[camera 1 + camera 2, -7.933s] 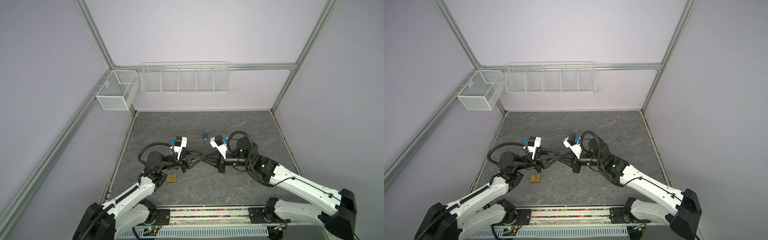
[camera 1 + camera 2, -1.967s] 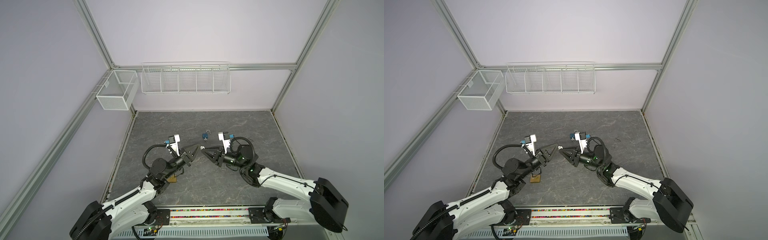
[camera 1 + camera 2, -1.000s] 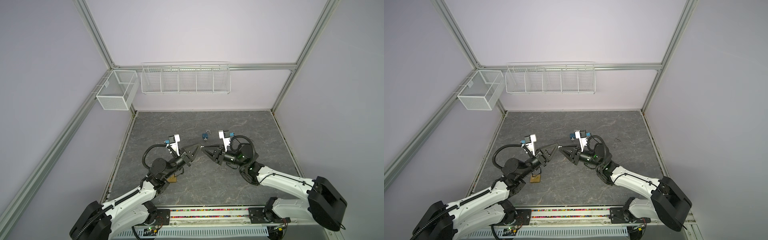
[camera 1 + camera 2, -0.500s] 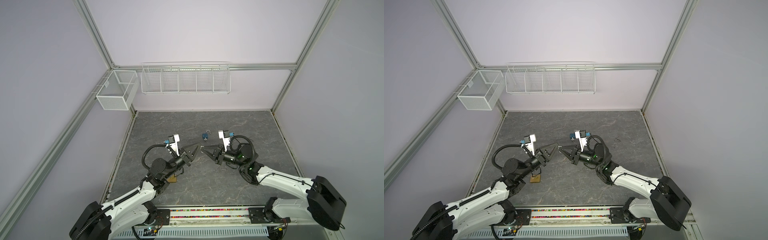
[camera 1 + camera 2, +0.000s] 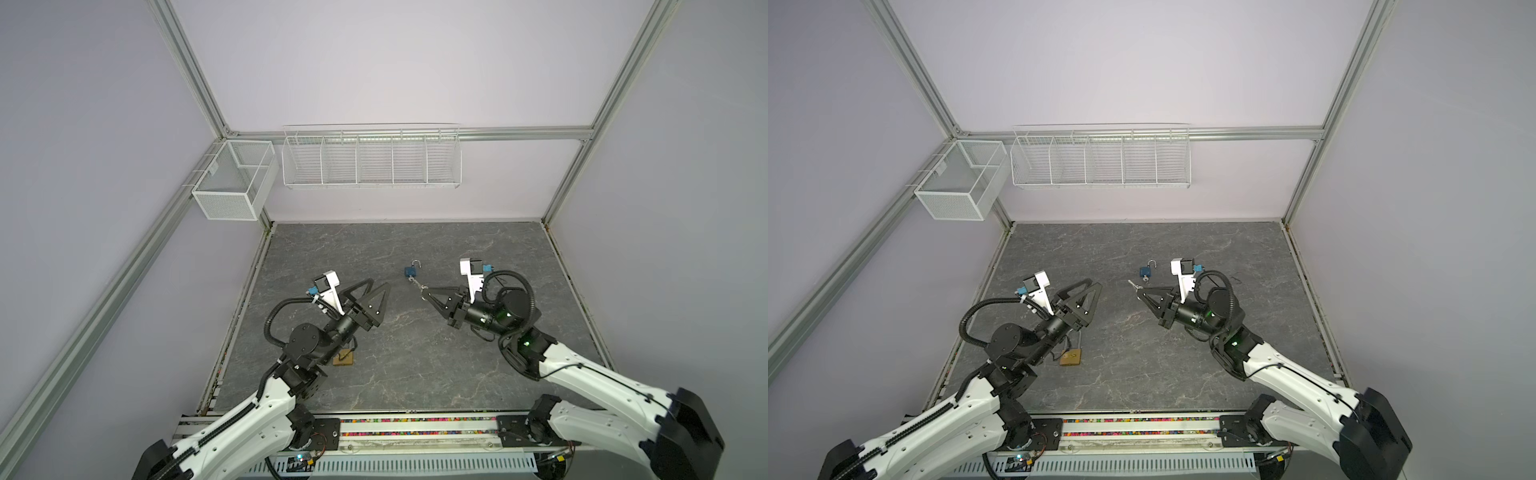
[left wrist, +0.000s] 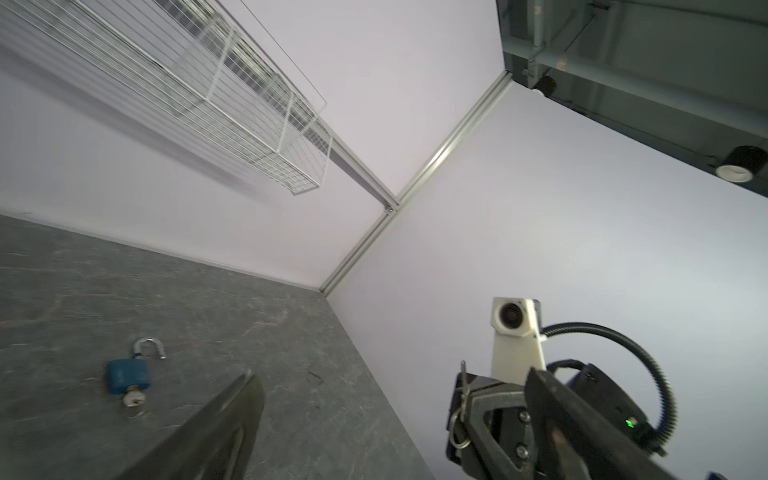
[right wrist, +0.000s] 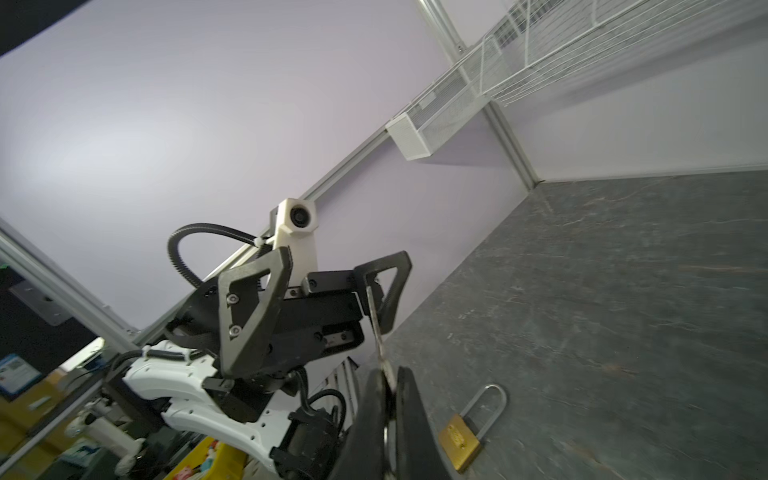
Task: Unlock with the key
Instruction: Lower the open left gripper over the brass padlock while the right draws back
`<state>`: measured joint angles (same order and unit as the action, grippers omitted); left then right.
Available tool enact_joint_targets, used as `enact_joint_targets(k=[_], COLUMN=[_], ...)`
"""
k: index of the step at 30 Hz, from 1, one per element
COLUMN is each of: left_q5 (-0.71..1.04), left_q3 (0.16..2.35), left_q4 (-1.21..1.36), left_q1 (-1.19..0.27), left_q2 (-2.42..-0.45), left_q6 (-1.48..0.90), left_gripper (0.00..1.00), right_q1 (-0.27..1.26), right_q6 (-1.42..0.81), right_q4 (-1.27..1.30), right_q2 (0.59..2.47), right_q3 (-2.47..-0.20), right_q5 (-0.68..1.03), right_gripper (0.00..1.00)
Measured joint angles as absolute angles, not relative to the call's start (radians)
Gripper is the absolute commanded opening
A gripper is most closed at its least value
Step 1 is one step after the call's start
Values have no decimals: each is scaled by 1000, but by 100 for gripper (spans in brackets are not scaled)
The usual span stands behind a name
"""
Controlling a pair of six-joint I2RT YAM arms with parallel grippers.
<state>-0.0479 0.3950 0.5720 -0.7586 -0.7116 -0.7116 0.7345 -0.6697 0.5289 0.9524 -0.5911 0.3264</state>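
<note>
Shows the right gripper (image 5: 426,291) pinched shut on a silver key (image 7: 375,324), held above the table (image 5: 415,374), blade aimed toward the left gripper (image 5: 377,286), spread wide and empty. Places the brass padlock (image 5: 1070,357) flat by the left arm (image 5: 1017,340), well apart from the key, shackle pointing rearward.

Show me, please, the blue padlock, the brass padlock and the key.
blue padlock (image 6: 126,376): left wrist view, its body.
brass padlock (image 5: 1070,358): a top view, its body.
key (image 7: 375,328): right wrist view, its blade.
</note>
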Motion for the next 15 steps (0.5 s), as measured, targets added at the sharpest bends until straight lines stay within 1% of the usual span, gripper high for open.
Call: enact_joint_targets(k=[2, 4, 6, 9, 12, 15], left_q5=[-126, -212, -282, -318, -321, -312], left_q3=[453, 570, 717, 865, 917, 888], left_q4=[411, 202, -9, -255, -447, -589], left_q1=[-759, -759, -759, -759, -759, -759], left_q2=[-698, -732, -809, -915, -986, -1036], left_q6=[-705, -710, -707, -682, -677, -728], left_gripper=[99, 99, 99, 99, 99, 99], right_q1=[728, 726, 726, 726, 726, 726], right_q6=[-615, -572, -543, -529, -530, -521], right_q4=[406, 298, 207, 115, 15, -61], right_q2=[866, 799, 738, 662, 590, 518], right_q3=[-583, -564, -524, -426, -355, -331], right_q5=[279, 242, 216, 203, 202, 201], right_gripper=[6, 6, 6, 6, 6, 6])
